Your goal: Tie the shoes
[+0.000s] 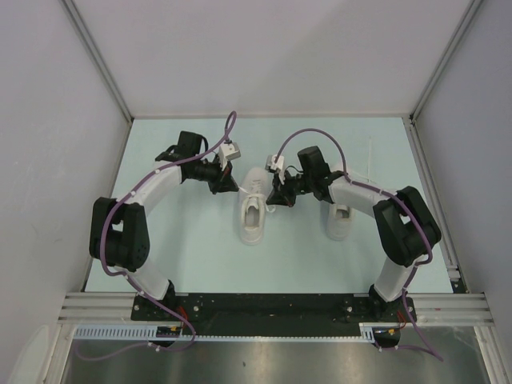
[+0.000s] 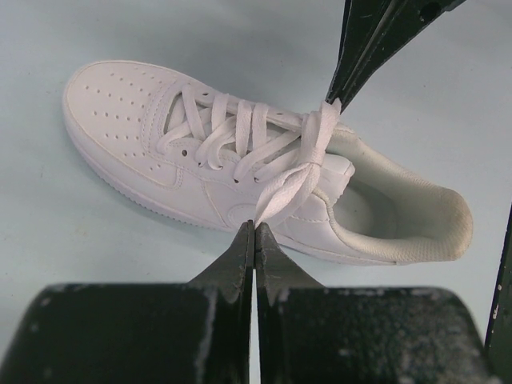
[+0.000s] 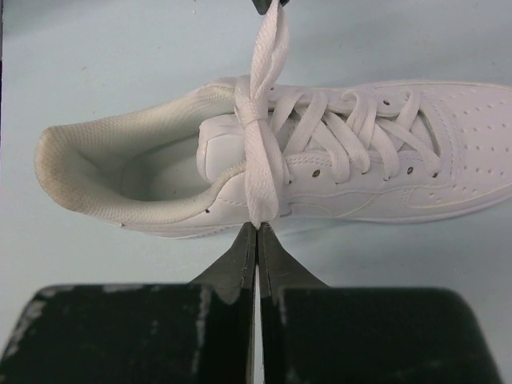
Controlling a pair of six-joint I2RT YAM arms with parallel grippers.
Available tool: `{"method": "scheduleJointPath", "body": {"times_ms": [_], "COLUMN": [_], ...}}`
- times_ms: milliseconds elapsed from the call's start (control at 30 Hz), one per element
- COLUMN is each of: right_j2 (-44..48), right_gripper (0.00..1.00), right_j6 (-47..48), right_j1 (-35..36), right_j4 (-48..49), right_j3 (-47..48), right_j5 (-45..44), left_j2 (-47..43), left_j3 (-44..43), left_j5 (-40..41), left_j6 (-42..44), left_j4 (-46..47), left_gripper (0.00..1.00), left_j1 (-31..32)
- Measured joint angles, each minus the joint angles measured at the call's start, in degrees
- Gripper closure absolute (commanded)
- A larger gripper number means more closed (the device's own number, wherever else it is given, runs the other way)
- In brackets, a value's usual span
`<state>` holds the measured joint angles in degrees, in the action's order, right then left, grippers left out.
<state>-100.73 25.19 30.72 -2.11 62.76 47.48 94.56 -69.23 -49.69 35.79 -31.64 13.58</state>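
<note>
Clamped shut with left gripper (image 2: 254,228) and right gripper (image 3: 258,228) on opposite strands of the lace (image 3: 260,160), held taut across the centre shoe (image 1: 254,212) mid-table, seemingly to cinch the knot at its tongue, with a second shoe (image 1: 342,226) to the right.

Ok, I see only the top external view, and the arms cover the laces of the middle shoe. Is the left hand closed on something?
Observer: Yes. In its wrist view the left hand is shut on a lace strand that runs up to the shoe.
Operator: And the right hand?
Observer: The right hand is shut on the other strand, on the opposite side of the shoe.
Operator: Do the strands meet in a knot?
Observer: They cross in a tight wrap near the top of the tongue. I cannot tell whether it is a finished bow.
</note>
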Motion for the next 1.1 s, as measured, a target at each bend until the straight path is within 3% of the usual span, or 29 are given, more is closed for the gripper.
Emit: {"method": "scheduleJointPath", "body": {"times_ms": [1100], "right_j2": [1.42], "right_gripper": [1.00], "right_j6": [5.53], "right_j1": [-1.99], "right_j4": [-7.37], "right_j3": [0.92], "right_j5": [0.44], "left_j2": [0.00], "left_j3": [0.00], "left_j5": [0.00], "left_j6": [0.76], "left_j4": [-2.01], "left_gripper": [1.00], "left_j1": [-2.47]}}
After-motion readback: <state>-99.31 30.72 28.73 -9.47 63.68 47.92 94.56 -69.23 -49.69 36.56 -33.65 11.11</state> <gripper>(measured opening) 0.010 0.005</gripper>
